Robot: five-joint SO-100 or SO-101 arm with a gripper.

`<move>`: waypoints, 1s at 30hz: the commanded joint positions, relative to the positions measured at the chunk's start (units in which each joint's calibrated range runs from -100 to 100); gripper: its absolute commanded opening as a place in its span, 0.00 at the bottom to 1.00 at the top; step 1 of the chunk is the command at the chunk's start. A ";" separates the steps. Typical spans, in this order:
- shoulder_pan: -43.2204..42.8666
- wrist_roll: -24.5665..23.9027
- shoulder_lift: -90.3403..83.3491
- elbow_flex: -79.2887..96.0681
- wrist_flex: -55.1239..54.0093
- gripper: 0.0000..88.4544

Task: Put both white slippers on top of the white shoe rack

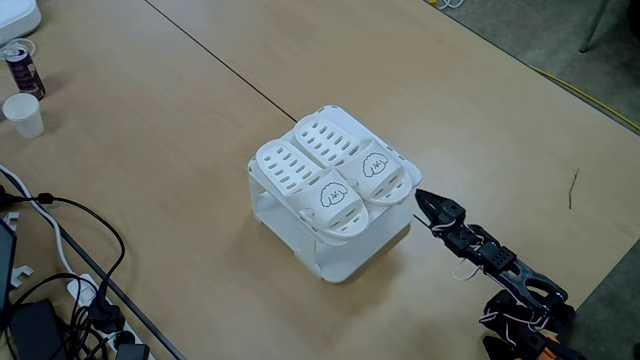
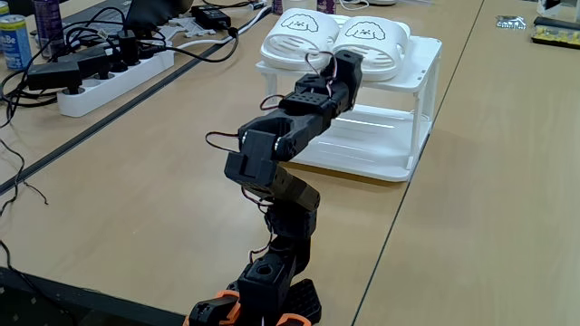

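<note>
Two white slippers lie side by side on the flat top of the white shoe rack (image 1: pixel 345 255), toes with puppy faces pointing toward the arm. In a fixed view one slipper (image 1: pixel 305 185) is nearer the left and the other (image 1: pixel 345 150) sits behind it; from behind the arm they appear as a left slipper (image 2: pixel 294 32) and a right slipper (image 2: pixel 376 36) on the rack (image 2: pixel 399 118). My black gripper (image 1: pixel 422 197) hovers just off the rack's right corner, its fingers together in a point and holding nothing. From behind, the gripper (image 2: pixel 344 56) overlaps the slippers' front edge.
A drink can (image 1: pixel 22 68) and a paper cup (image 1: pixel 24 115) stand at the far left. Cables and a power strip (image 2: pixel 100 81) lie along the table's left side. The table edge (image 1: pixel 600 110) runs at the upper right.
</note>
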 commanded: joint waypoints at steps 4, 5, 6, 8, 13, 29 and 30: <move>0.00 0.42 -1.75 1.94 -0.28 0.01; 0.00 0.42 -1.75 2.12 -0.28 0.01; 0.00 0.42 -1.75 2.21 -0.28 0.01; 0.00 0.42 -1.75 2.21 -0.28 0.01; -0.09 0.42 -0.07 0.94 -0.28 0.01; -0.91 0.42 11.21 -11.51 -0.28 0.01; -1.07 0.42 11.37 -11.60 -0.28 0.01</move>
